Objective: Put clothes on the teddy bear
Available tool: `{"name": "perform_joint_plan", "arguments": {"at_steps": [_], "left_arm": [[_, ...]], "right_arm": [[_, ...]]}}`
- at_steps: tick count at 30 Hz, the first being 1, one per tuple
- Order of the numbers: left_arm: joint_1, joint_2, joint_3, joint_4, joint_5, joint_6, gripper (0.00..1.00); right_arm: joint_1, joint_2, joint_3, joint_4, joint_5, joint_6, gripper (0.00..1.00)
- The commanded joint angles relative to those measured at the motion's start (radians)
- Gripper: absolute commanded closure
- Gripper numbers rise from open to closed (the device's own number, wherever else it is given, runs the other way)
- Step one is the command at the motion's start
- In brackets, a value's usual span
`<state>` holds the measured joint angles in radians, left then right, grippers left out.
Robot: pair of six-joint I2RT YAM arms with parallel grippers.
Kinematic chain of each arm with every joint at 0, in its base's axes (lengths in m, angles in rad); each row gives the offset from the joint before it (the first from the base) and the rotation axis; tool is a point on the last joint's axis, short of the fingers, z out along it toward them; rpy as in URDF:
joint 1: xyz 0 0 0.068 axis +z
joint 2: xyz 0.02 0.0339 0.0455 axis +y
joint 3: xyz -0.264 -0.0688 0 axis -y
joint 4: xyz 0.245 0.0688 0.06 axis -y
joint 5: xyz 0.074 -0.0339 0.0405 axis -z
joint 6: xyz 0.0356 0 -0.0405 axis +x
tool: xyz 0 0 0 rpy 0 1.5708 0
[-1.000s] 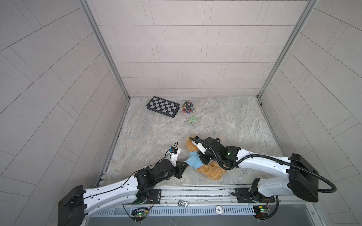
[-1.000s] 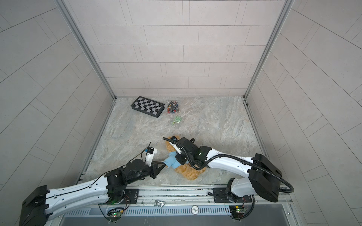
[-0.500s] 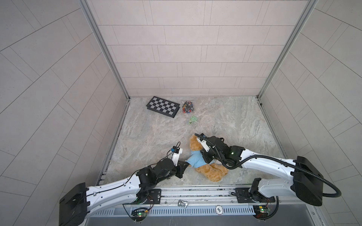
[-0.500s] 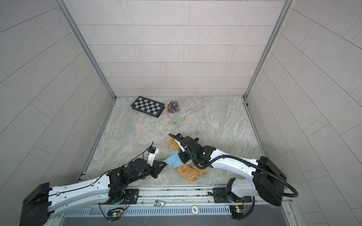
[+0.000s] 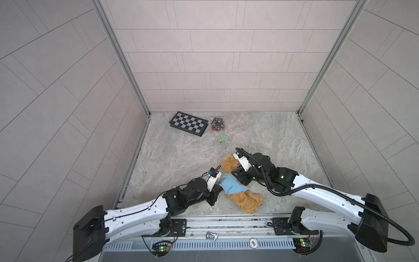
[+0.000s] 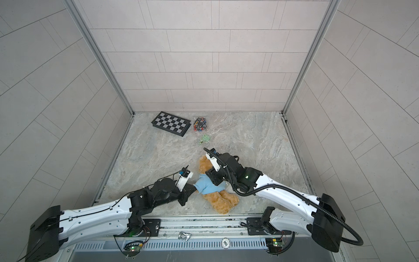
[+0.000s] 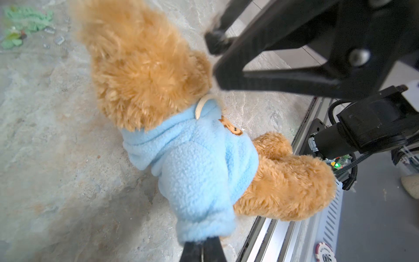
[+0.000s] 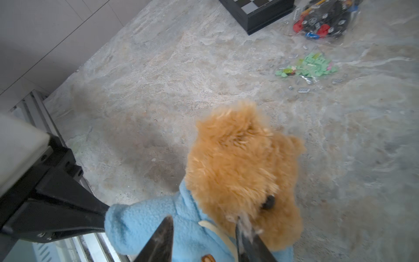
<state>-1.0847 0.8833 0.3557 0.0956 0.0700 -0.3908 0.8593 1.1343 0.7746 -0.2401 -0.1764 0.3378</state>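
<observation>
Marbled counter [image 5: 181,158] between tiled walls [image 5: 215,68] — teddy bear [image 5: 249,200] lying near the front rail [image 5: 226,221], head pointing away from it, wearing a light blue hoodie [image 5: 232,184]. Left hand [image 7: 201,248] clamped on the sleeve cuff. Right hand [image 8: 203,223] parted — jaws either side of the hoodie collar, beneath the chin. Chessboard [image 5: 188,123] well apart, at the back.

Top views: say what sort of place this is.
Probably a robot test booth: panelled walls box in a stone-look table, two arms sit on a front rail, a checkerboard lies at the back.

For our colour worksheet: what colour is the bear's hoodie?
Light blue; hoodie clearest in left wrist view.
</observation>
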Motion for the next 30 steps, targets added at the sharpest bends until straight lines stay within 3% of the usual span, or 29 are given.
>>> {"name": "perform_joint_plan", "arguments": {"at_steps": [1, 15, 21, 25, 30], "left_arm": [[-0.001, 0.008, 0.048, 0.029, 0.011, 0.117, 1.0], [0.001, 0.047, 0.071, 0.027, -0.042, 0.158, 1.0], [0.002, 0.019, 0.059, -0.023, -0.096, 0.134, 1.0], [0.002, -0.045, 0.029, -0.065, -0.117, 0.083, 1.0], [0.002, -0.137, -0.028, -0.124, -0.144, 0.016, 1.0]], "right_arm": [[0.004, 0.043, 0.018, 0.017, -0.091, -0.006, 0.51], [-0.016, 0.23, -0.041, 0.003, -0.081, -0.019, 0.53], [-0.03, 0.357, 0.008, -0.137, 0.033, -0.024, 0.72], [-0.032, 0.364, -0.005, -0.116, 0.097, -0.013, 1.0], [-0.041, 0.351, -0.03, -0.084, 0.203, -0.006, 1.0]]}}
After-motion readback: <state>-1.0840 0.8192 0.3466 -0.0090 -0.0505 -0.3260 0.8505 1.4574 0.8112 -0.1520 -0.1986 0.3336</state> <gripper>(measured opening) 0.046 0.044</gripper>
